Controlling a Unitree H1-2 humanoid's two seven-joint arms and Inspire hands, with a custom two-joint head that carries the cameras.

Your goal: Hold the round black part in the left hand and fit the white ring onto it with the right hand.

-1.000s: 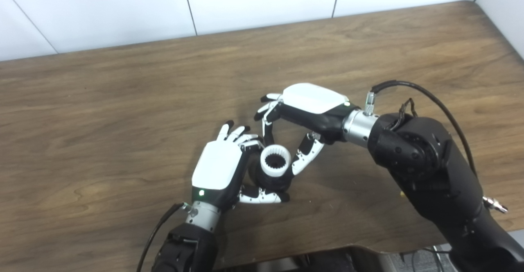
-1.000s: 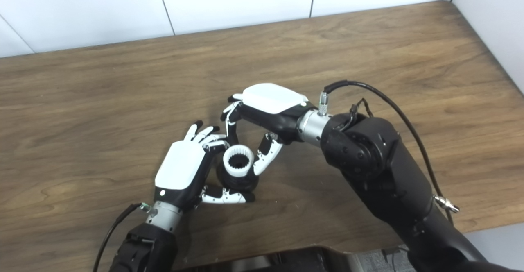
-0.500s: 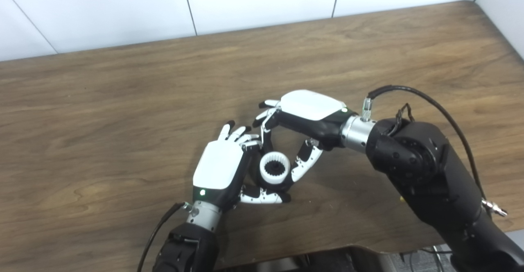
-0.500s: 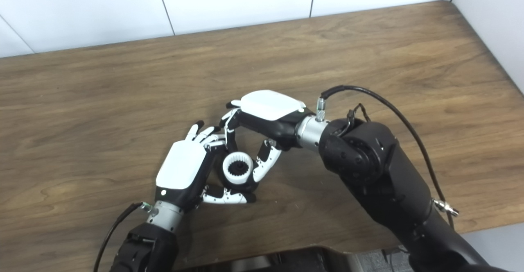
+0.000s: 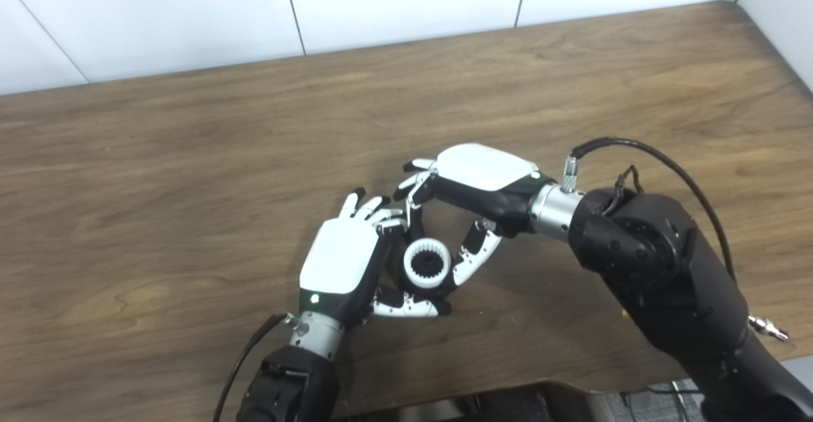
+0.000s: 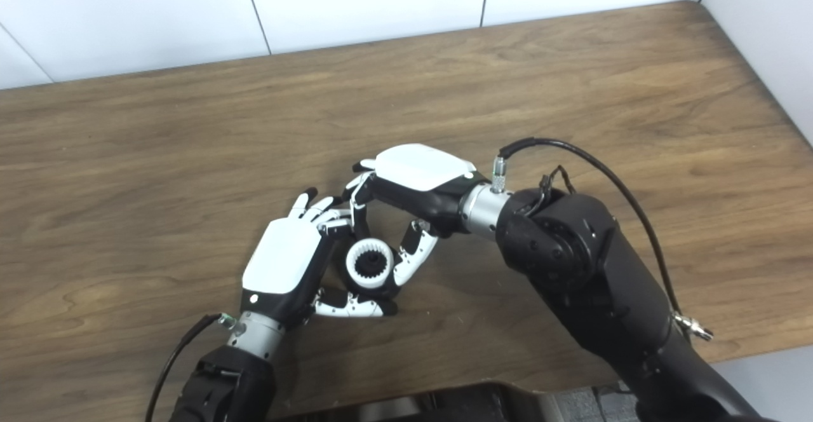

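Note:
My left hand (image 5: 346, 263) is shut on the round black part (image 5: 400, 277), of which only dark edges show between its fingers and thumb. A white toothed ring (image 5: 427, 264) sits on top of that part, with a black toothed hub showing in its centre. My right hand (image 5: 467, 187) arches over from the right and pinches the ring between a finger behind it and the thumb (image 5: 471, 258) at its right side. In the right eye view the ring (image 6: 369, 264) sits low between both hands.
The brown wooden table (image 5: 190, 155) spreads wide to the left and back. A white tiled wall (image 5: 406, 2) runs along its far edge. The near table edge lies just below my left forearm (image 5: 289, 384). A black cable (image 5: 641, 155) loops off my right wrist.
My right hand has come down and toward me, lowering the white ring onto the black part. The ring's centre, hollow before, now shows a black toothed hub. My left hand stays put.

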